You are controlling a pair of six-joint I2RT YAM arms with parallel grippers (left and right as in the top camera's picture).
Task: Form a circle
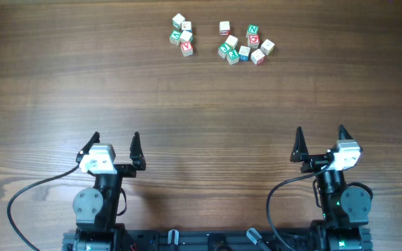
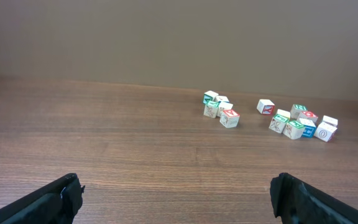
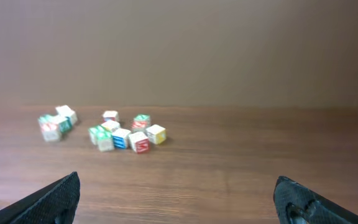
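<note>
A brown wood-grain table (image 1: 201,104) fills the overhead view, and the wrist cameras show a plain dull wall behind its far edge. At the near left, the left gripper (image 1: 115,137) sits low over the bare wood close to its arm's base, its two dark fingers spread wide apart with nothing between them. Far across the table, left of centre, lies the smaller cluster of blocks (image 1: 182,35), a handful of white letter cubes with green and red faces, packed close and touching one another. A short gap of bare wood separates it from the larger cluster of blocks (image 1: 244,43) to the right, a loose jumble with red, green and blue faces; a single block (image 1: 224,27) sits at its upper left, just apart from the others. Neither group forms a ring. At the near right, the right gripper (image 1: 320,130) stands with its fingers fully parted and empty, well apart from all the blocks.
</note>
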